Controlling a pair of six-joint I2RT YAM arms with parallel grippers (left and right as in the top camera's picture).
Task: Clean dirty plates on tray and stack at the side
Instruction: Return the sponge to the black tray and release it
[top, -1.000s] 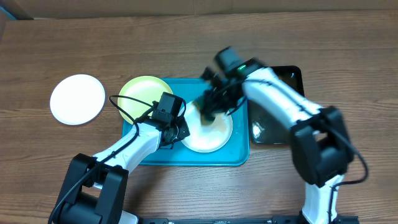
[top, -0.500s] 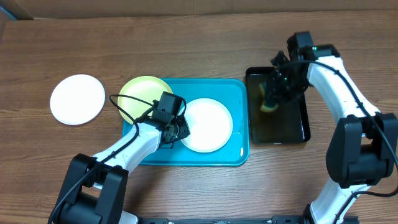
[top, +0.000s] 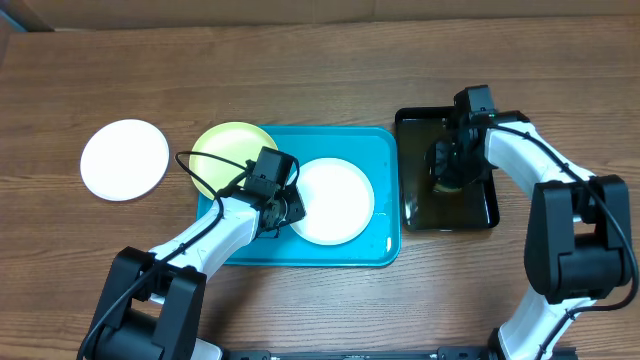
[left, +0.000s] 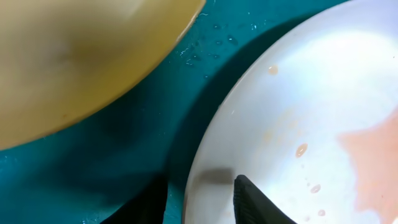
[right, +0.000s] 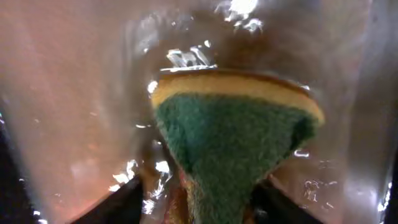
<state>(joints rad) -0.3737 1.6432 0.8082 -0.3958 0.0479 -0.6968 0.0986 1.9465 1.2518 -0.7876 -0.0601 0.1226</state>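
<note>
Sponge (right: 236, 143) is loose between the right claw's opening fingers, green face toward the wrist camera, dipped into the liquid in the black tray (top: 480, 215). Left claw (top: 287, 207) is part open astride the near-left rim of the white plate (top: 335, 200). In the left wrist view one finger sits on the plate face and the other outside the rim.

That plate lies flat on the tray (top: 385, 250), to the right claw's left, past the black tray's wall. It is round, so no long axis matters. Its free face opens rightward from the left claw, toward the sponge. A pinkish film shows on it, so more wiping looks due.

Yellow-green plate (top: 230, 148) sits just beyond the left claw, overhanging the tray corner. Second white plate (top: 124, 160) is well apart to its left on the worktop (top: 300, 70).
</note>
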